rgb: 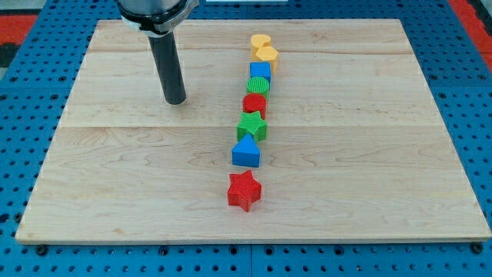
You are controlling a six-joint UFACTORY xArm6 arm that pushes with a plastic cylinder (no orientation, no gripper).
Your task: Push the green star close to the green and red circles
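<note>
A: Item, green star [251, 126]?
B: Touched red circle [254, 105], just below it; green circle [257, 85] next above. Task looked done.
A: My tip [176, 99]?
B: Well left; bare rod, no pincer, held nothing.

Your wooden table [115, 185] carries a column of blocks right of centre. Far end: yellow heart [260, 42]. Near end: red star [244, 191].

A wooden board [115, 192] is lying on a blue pegboard [31, 92]. Near the view's top, a yellow heart [260, 41] is touching a yellow block [267, 55], with a blue cube [260, 71] just below. Lower, a blue triangle [246, 152] is sitting above a red star [244, 190], slightly apart.
</note>
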